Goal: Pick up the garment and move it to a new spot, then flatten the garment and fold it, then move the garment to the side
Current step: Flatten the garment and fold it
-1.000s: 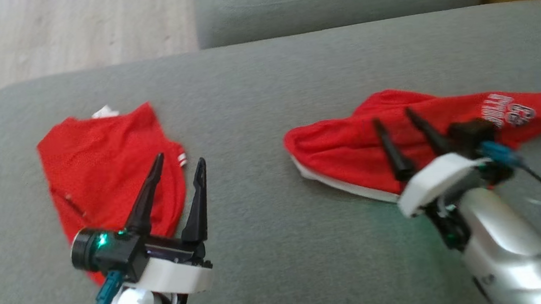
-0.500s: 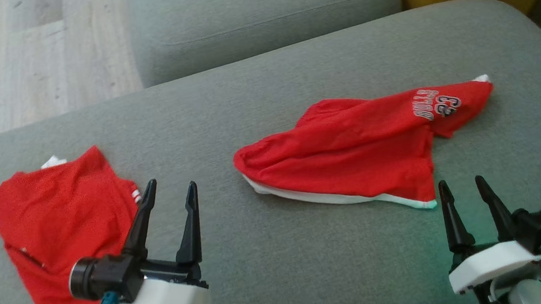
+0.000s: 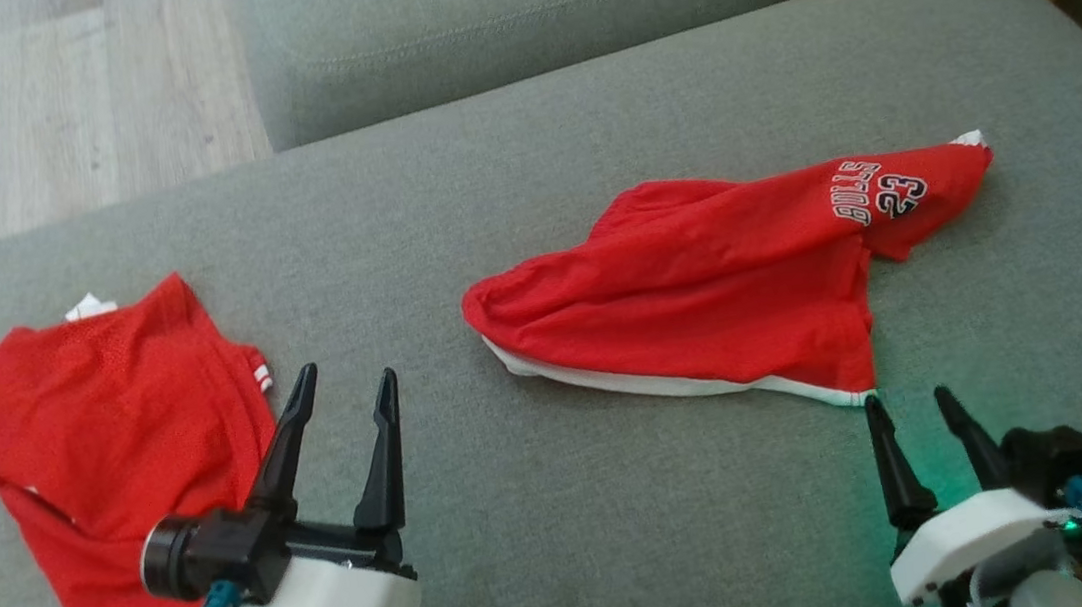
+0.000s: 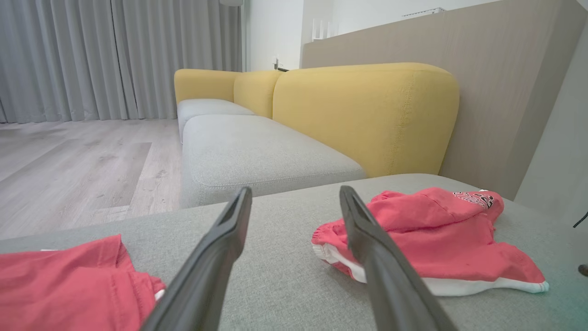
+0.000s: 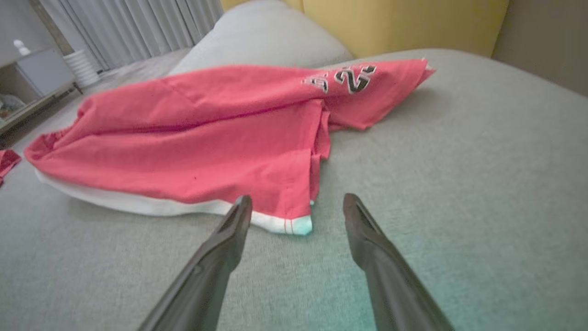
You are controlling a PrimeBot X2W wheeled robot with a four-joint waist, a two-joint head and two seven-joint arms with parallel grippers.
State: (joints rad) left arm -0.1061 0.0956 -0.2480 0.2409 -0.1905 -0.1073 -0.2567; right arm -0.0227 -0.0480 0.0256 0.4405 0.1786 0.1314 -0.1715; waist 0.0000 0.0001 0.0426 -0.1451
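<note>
Left tool (image 3: 347, 370) and right tool (image 3: 907, 396) spread, empty; the left hides part of a red garment (image 3: 101, 420).

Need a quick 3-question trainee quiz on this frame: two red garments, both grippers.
1. True or false: the left gripper holds the red mesh garment.
2. The open right gripper points at which part of the red jersey printed BULLS 23? A white-trimmed hem corner; B printed end; C rounded end.
3. What do both garments lie on?
Key: 1 false, jaws open and empty; 2 A; 3 grey fabric sofa cushion.
</note>
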